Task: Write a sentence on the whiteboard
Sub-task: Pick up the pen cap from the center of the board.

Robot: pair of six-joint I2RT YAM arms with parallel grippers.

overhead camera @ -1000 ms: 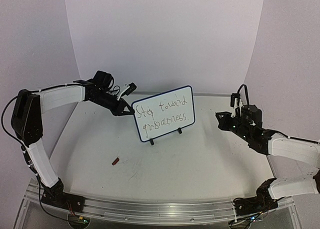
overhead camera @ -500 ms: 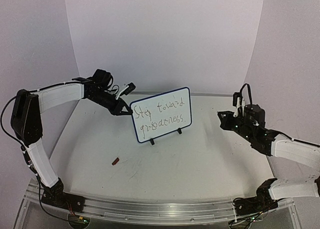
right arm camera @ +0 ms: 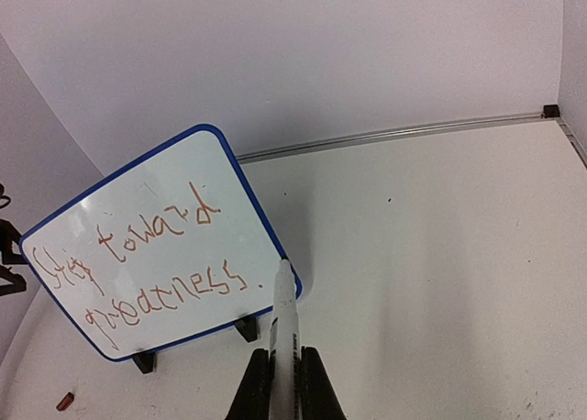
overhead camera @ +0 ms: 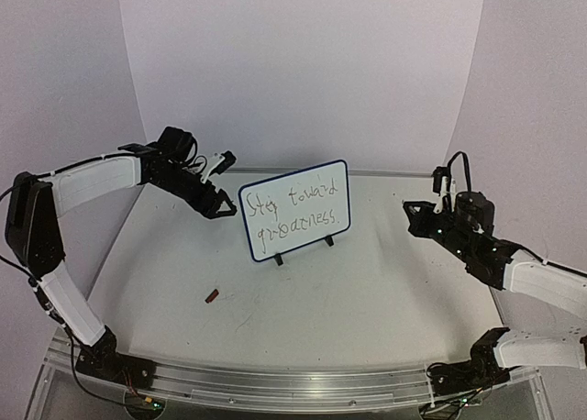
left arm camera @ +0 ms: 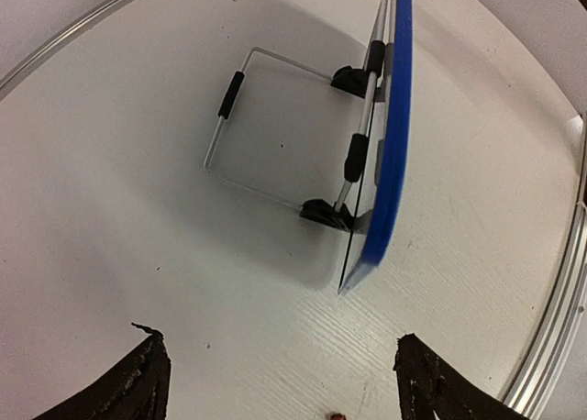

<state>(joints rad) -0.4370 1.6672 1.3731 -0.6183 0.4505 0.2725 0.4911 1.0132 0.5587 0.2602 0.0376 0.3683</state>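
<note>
Since the earlier frame the left gripper (overhead camera: pixel 222 183) has let go of the board's edge and drawn back. Its jaws now stand wide apart with nothing between them. The right gripper (right arm camera: pixel 284 388) has pulled away to its own side and is closed on a slim white plastic marker (right arm camera: pixel 282 319), whose tip points forward.

Left gripper: directly ahead of its open fingertips, close but not touching, stands the small white rectangular whiteboard with rounded corners and a thin blue frame (overhead camera: pixel 295 209). The board rests on its two black feet, leaning back on a bent wire stand with black sleeves (left arm camera: pixel 275 117).

Right gripper: the same board lies ahead and to the left of the marker tip, clearly apart from it. Two lines of thin cursive, the sentence (right arm camera: pixel 156 227), cover most of the face and read roughly "Stay toward greatness". On that evidence the writing appears complete.

Handling, by judgement: the board looks light and rigid, with a smooth, glossy face that offers a slippery purchase. The wire stand gives little footing, so a push on the face would likely tip or slide it. The ink should smear at a touch. Hold is best taken on the frame at a side edge, clear of the lettering.

Beyond the board, the matt white worktop (overhead camera: pixel 367 292) shows faint scuffs. A small reddish scrap (overhead camera: pixel 212 296) lies below and in front of the left gripper.
</note>
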